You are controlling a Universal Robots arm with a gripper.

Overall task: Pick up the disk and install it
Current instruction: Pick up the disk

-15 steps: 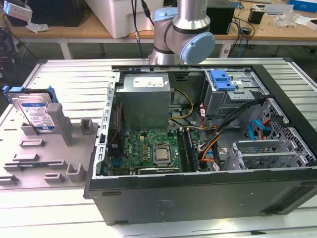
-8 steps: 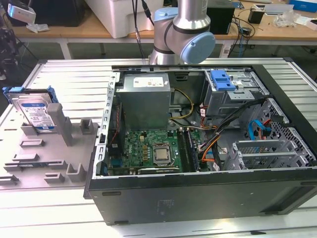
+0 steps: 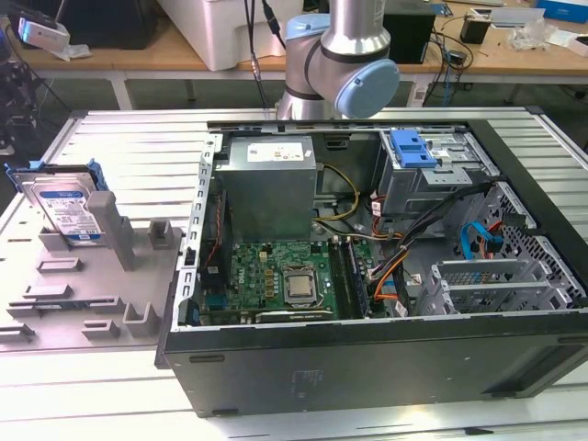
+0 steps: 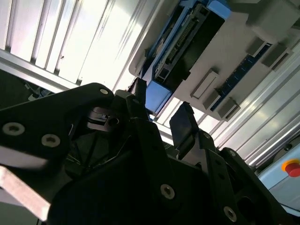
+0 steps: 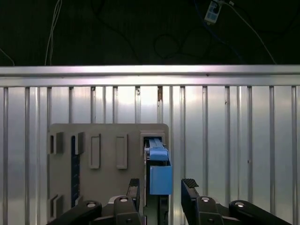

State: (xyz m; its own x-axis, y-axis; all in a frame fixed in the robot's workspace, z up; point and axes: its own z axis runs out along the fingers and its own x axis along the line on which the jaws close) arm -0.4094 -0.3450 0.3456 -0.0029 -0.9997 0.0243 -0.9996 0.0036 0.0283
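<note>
My tool is part open, fingers either side of the disk, not gripping yet. Disk's standing in the grey holder on the worktop.

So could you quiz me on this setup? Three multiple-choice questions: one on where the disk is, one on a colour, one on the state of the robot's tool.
1. Where is the disk?
A. Standing in the grey holder, on the exterior view's left of the computer case
B. Lying inside the computer case
C. On the bench behind

2. What colour is the plastic frame around the disk?
A. Red
B. Yellow
C. Blue

3. What state is the tool in?
A. Shut on the disk
B. Open
C. Shut on a cable

Answers:
1 A: the exterior view shows it upright in the holder, outside the case.
2 C: bright blue plastic edges the disk.
3 B: in the first wrist view its fingers stand apart, clear of the frame.
</note>
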